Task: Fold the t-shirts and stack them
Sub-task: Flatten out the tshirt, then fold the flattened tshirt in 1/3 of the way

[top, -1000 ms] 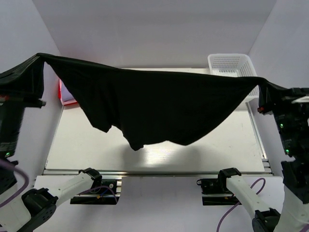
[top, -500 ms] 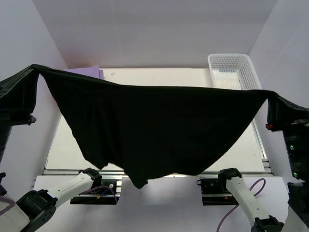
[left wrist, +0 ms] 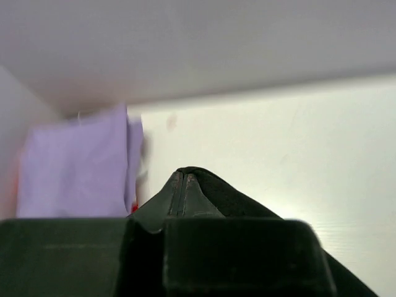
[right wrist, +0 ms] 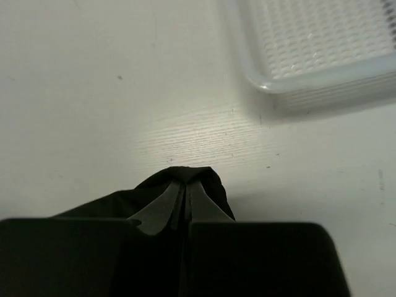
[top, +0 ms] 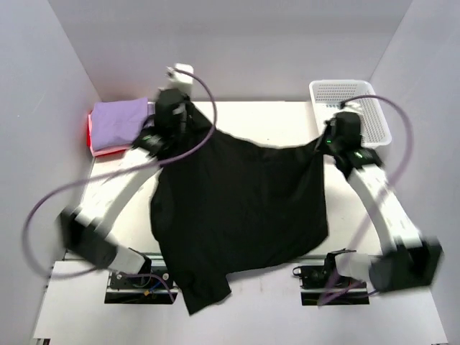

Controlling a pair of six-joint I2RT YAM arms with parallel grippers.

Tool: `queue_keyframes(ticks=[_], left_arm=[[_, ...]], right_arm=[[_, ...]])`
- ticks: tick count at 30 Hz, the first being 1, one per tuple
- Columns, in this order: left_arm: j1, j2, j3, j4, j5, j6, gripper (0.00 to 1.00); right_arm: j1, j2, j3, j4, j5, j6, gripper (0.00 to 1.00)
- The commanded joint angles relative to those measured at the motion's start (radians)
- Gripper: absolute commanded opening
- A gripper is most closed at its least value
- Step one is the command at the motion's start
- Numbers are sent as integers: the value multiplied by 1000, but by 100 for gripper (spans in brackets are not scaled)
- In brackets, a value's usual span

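The large black t-shirt (top: 241,205) is spread in the air over the table, its lower part hanging over the near edge. My left gripper (top: 177,128) is shut on its far left corner (left wrist: 210,189). My right gripper (top: 327,144) is shut on its far right corner (right wrist: 210,182), well above the table. The lavender-purple t-shirt (top: 118,122) lies folded at the far left, on top of the red-pink t-shirt (top: 91,136), of which only an edge shows. The purple shirt also shows in the left wrist view (left wrist: 74,161).
A white plastic mesh basket (top: 356,108) stands at the far right corner, close behind my right gripper; its rim shows in the right wrist view (right wrist: 309,74). White walls enclose the table on three sides.
Both arms have swung from held high and wide down to the far side of the table. The black shirt, which hung stretched in the air, now hangs lower over the table.
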Motion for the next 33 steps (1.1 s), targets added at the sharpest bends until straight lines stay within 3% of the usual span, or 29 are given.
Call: queue_keyframes(ticks=[1, 4, 9, 12, 19, 25, 33], left_arm=[[130, 147, -28, 72, -87, -77, 0], [233, 345, 18, 83, 27, -117, 0], [299, 557, 94, 149, 213, -117, 0], [319, 637, 120, 196, 305, -108, 0], [351, 755, 210, 196, 376, -122, 0], [373, 686, 156, 176, 428, -166, 0], [382, 413, -137, 173, 418, -267, 0]], right_arm=[[-7, 195, 31, 140, -6, 5, 0], [-9, 413, 138, 138, -37, -13, 0], [-12, 708, 343, 82, -36, -20, 0], [-13, 812, 478, 85, -46, -23, 0], [-13, 969, 635, 91, -25, -72, 0], [-13, 968, 654, 91, 3, -87, 0], [-10, 856, 530, 98, 42, -122, 0]])
